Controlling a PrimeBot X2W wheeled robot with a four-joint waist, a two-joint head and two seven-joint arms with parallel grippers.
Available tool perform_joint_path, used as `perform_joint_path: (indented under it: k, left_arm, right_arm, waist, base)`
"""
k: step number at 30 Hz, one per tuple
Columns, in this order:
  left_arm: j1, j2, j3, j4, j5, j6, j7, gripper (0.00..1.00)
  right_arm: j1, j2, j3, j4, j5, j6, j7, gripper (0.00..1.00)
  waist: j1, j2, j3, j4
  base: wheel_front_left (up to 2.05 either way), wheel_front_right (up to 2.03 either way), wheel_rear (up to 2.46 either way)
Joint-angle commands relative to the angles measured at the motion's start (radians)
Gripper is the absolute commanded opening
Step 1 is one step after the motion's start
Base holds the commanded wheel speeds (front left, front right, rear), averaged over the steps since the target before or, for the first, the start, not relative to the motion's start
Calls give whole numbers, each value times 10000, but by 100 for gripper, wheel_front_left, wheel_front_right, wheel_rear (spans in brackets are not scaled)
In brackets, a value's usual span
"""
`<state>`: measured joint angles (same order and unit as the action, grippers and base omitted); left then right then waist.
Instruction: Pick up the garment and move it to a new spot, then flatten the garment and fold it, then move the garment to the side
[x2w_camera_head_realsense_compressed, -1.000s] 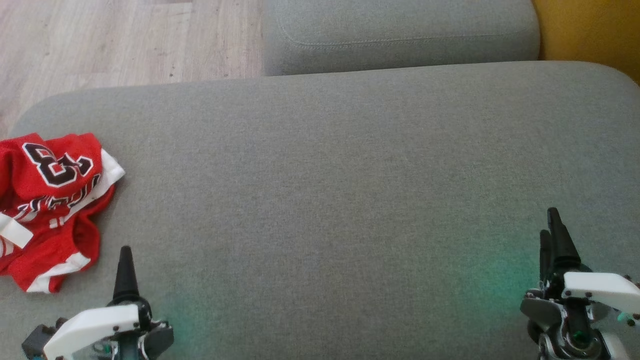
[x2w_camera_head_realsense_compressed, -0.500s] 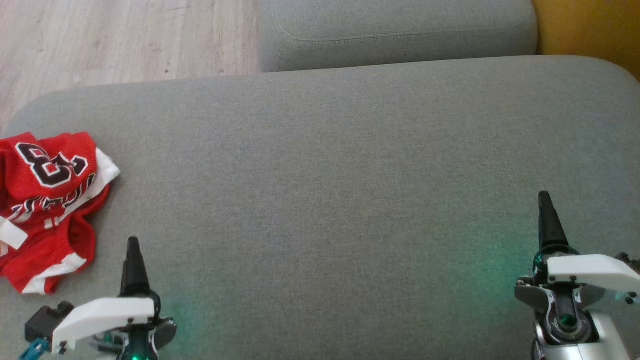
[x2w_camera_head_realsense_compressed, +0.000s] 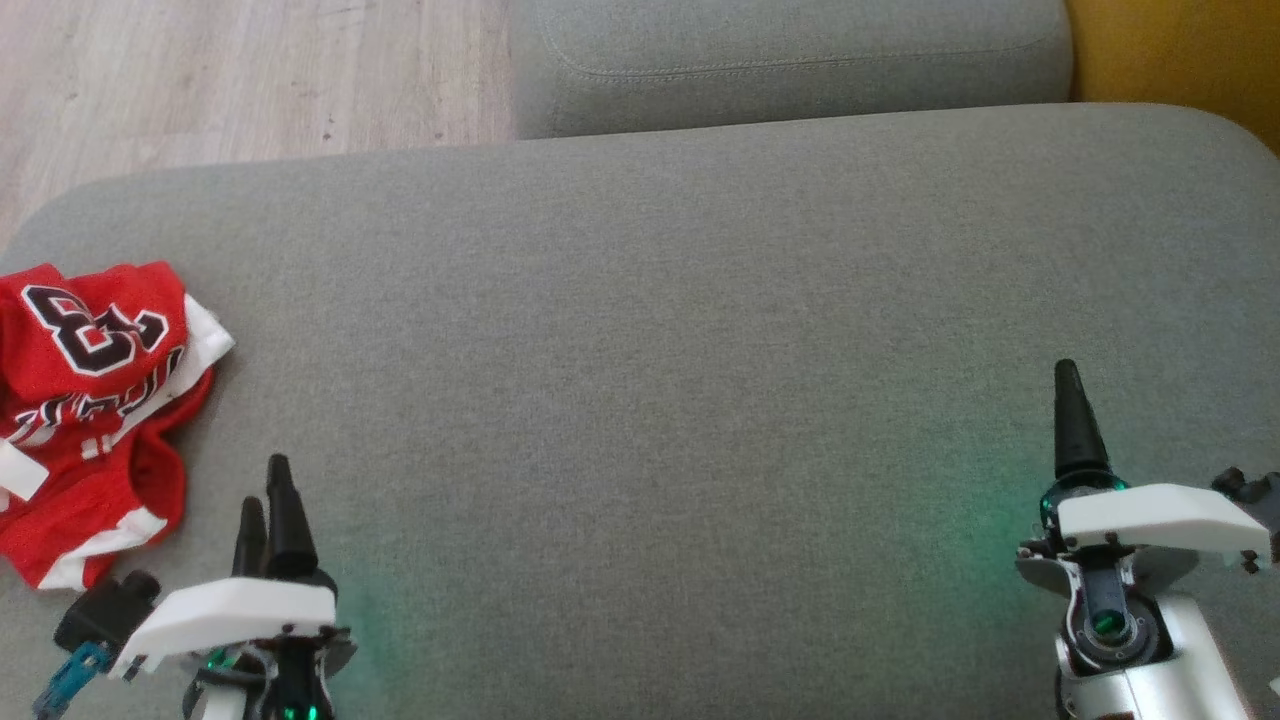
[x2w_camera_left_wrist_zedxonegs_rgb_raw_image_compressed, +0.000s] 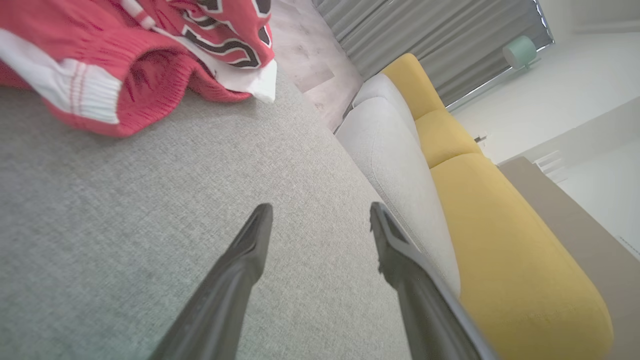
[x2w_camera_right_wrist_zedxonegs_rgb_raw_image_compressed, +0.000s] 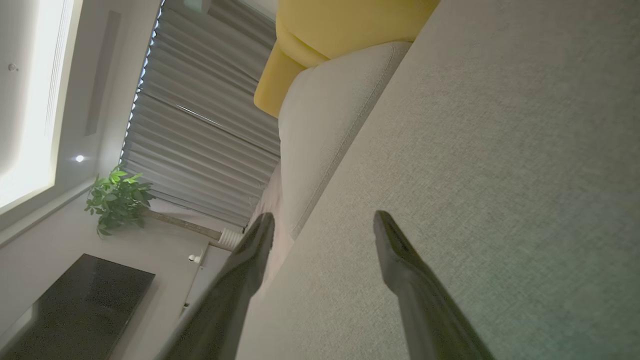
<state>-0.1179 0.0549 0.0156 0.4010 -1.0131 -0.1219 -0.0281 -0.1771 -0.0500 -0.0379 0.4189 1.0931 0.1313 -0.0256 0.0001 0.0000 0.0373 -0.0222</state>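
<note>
Head view: left gripper sits low over the grey seat cushion, fingers spread wide and empty. The right gripper is equally wide with nothing between its fingers; fingertip contact with the fabric is unclear. The crumpled red jersey lies on the cushion just left of and slightly beyond the left gripper, apart from it and far from the right gripper, with wood floor beyond.

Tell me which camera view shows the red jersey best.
The head view: the red jersey lies nearly whole at the left end of the grey cushion, number and white trim readable. The left wrist view catches its near edge, a white-trimmed hem and lettering, cropped at the top. The right wrist view faces cushion and blinds.
</note>
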Motion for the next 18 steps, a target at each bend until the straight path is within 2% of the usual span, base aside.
perform_joint_path:
  k: [1, 18]
  left_arm:
    - [-559, 221, 23, -263, 364, 67, -114, 100]
    - [-583, 335, -397, -2, 2652, 421, -613, 100]
  right_arm:
    - [-615, -180, 128, -273, -325, -2, -128, 100]
    - [-729, -117, 397, -44, -2741, -3, -630, 100]
  waist:
    - [-1, 0, 1, -2]
    - [-1, 0, -54, -64]
  base:
    - [0, 0, 0]
    - [0, 0, 0]
